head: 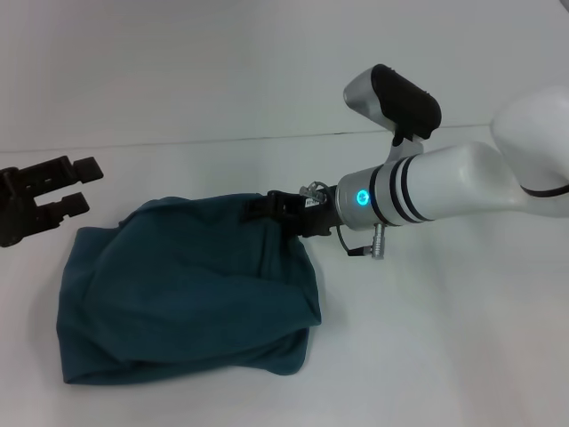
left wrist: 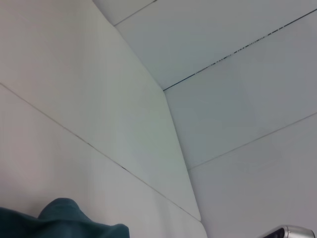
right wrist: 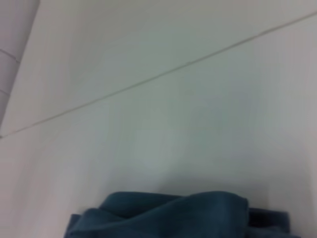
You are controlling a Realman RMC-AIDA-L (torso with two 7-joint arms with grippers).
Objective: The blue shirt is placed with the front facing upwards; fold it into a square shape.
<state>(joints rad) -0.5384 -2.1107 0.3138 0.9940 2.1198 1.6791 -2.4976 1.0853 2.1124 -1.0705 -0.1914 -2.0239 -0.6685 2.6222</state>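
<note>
**Folded blue shirt on the white table, right claw at its far edge**

Lying on the white table, in the near left part of the head view: the blue shirt, folded into a thick, roughly square bundle. Plain teal cloth on top, no lettering in sight. Rounded and puffy at the edges, with a soft fold along the near side and a small ridge on the far right corner.

Reaching in from the right: the right gripper, at the far right corner of the shirt, touching the cloth there. Dark fingers low against the fabric and partly hidden by it; cannot tell whether pinched on the cloth or only resting. Behind it, the white forearm with black rings and a lit blue dot.

At the left edge of the head view: the left gripper, just beside the far left corner of the shirt, apart from the cloth. Two dark fingers pointing to the right with a clear gap between them, spread and holding nothing.

In the left wrist view: a small teal hump of the shirt, the white table, the white wall panels and a bit of silver robot hardware. In the right wrist view: a wrinkled teal edge of the shirt against the white table.
</note>
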